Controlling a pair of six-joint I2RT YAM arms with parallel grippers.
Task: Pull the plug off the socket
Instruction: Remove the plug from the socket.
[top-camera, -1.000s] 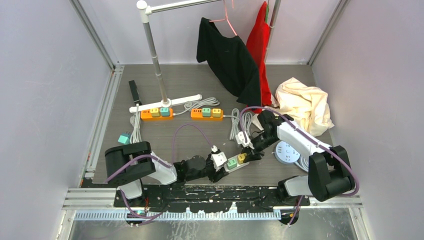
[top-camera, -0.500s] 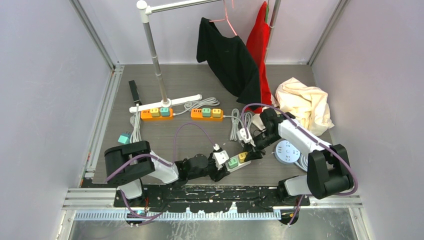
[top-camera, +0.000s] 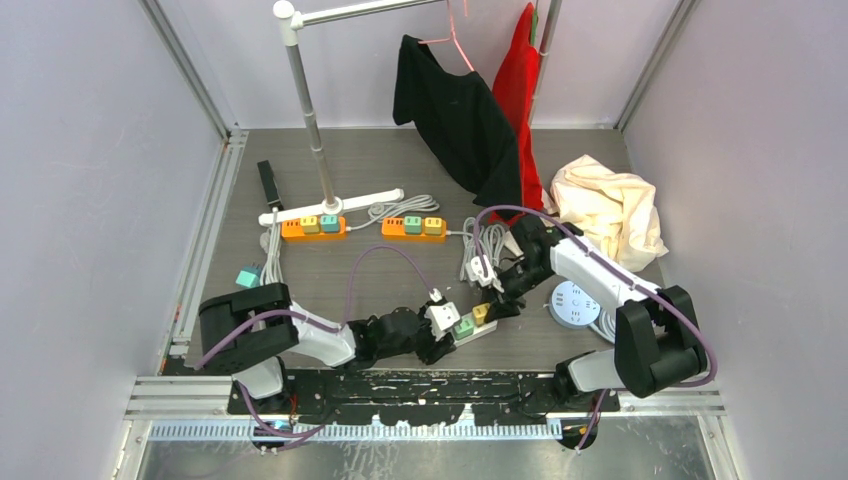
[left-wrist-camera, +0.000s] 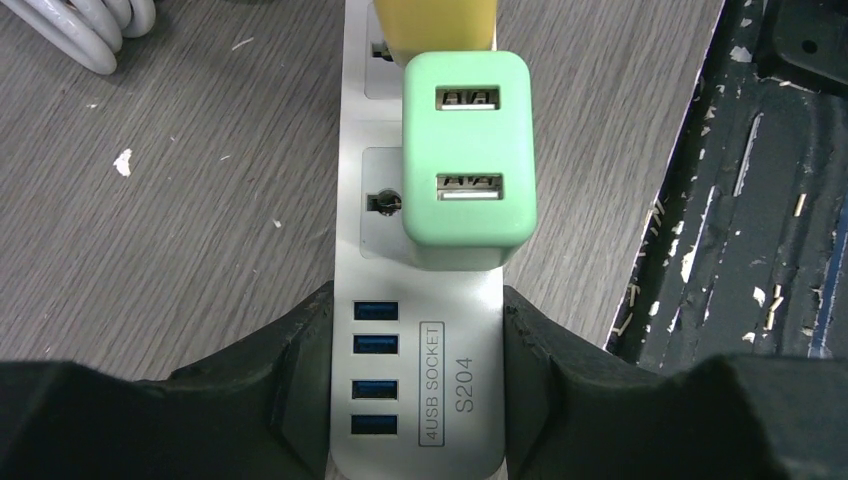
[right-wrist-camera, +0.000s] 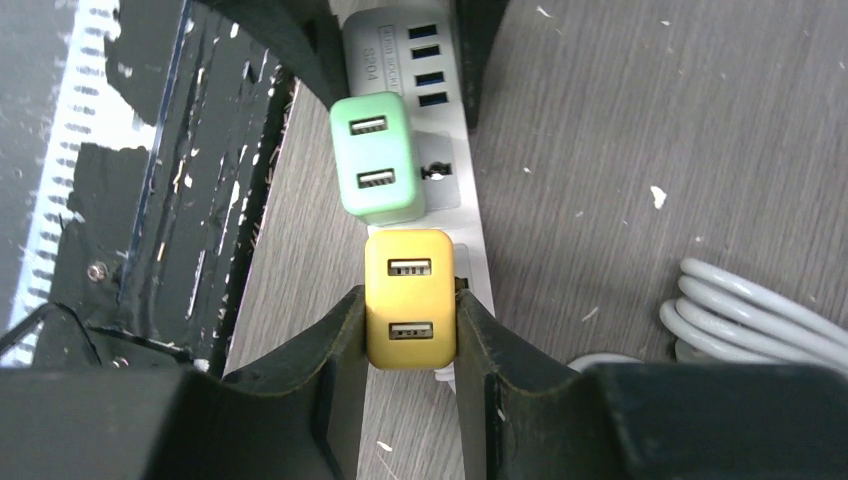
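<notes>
Yellow plug (right-wrist-camera: 409, 298) between right claw (right-wrist-camera: 408, 312) tips

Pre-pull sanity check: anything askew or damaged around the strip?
The green adapter sits off-centre, overhanging one long edge of the power strip; the yellow adapter sits square in the right gripper. The black base plate beside the strip is chipped and flaking. Nothing else stands out.

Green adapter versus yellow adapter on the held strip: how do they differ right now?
The yellow adapter is pinched at its sides by the right gripper; the green adapter has no gripper on it. The green adapter sits beside the USB end that the left gripper clamps; the yellow adapter is one socket further along. Both are two-port blocks, but only the green one is still fully plugged into the power strip.
</notes>
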